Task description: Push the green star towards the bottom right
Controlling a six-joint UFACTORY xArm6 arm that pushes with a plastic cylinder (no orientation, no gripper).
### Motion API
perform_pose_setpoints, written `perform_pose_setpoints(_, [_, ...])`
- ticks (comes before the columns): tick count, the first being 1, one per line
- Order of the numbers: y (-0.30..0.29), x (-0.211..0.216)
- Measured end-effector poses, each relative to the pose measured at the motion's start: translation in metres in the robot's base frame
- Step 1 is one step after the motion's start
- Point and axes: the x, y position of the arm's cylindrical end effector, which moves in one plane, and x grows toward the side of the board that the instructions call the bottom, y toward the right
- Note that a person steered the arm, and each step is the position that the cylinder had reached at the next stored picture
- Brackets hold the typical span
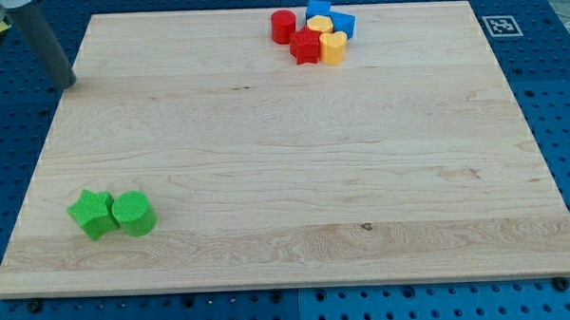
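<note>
The green star (pixel 92 213) lies near the board's bottom left corner. A green cylinder (pixel 133 213) touches it on its right side. My rod comes down from the view's top left, and my tip (pixel 67 84) sits at the board's left edge near the top left corner. The tip is far above the green star, well apart from it.
A cluster sits at the board's top middle: a red cylinder (pixel 282 26), a red star (pixel 306 47), two yellow blocks (pixel 332 47) (pixel 319 26) and two blue blocks (pixel 318 9) (pixel 343 24). The wooden board (pixel 294 160) rests on a blue pegboard table. A marker tag (pixel 501 25) is at the top right.
</note>
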Motion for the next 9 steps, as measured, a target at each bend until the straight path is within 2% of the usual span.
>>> perform_pose_setpoints(1, [0.0,0.069])
perform_pose_setpoints(2, [0.001,0.158])
perform_pose_setpoints(3, [0.027,0.192])
perform_pose_setpoints(4, [0.09,0.22])
perform_pose_setpoints(5, [0.148,0.242])
perform_pose_setpoints(7, [0.262,0.244])
perform_pose_setpoints(8, [0.269,0.245])
perform_pose_setpoints(9, [0.224,0.251])
